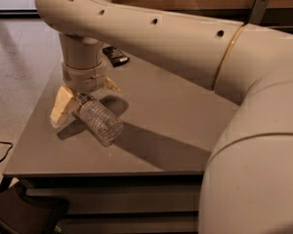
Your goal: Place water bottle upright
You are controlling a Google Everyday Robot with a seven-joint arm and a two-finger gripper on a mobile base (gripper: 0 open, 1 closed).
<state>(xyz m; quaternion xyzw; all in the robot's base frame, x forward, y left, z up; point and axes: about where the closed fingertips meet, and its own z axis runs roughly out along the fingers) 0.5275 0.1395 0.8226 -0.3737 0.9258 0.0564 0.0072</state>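
The water bottle (pixel 100 124) is a clear ribbed plastic bottle lying on its side on the grey table (pixel 176 126), left of centre. Its neck end, with a bit of red label, points up and back toward the wrist. My gripper (pixel 85 104) hangs straight down over that neck end. Its cream fingers (pixel 61 107) are spread open, one to the left of the bottle and one behind it to the right. They straddle the neck without closing on it. The cap is hidden under the wrist.
A small black object (pixel 116 55) lies at the table's back edge behind the arm. My large cream arm fills the upper and right part of the view and hides the table's far right. The table's left and front edges drop to the floor.
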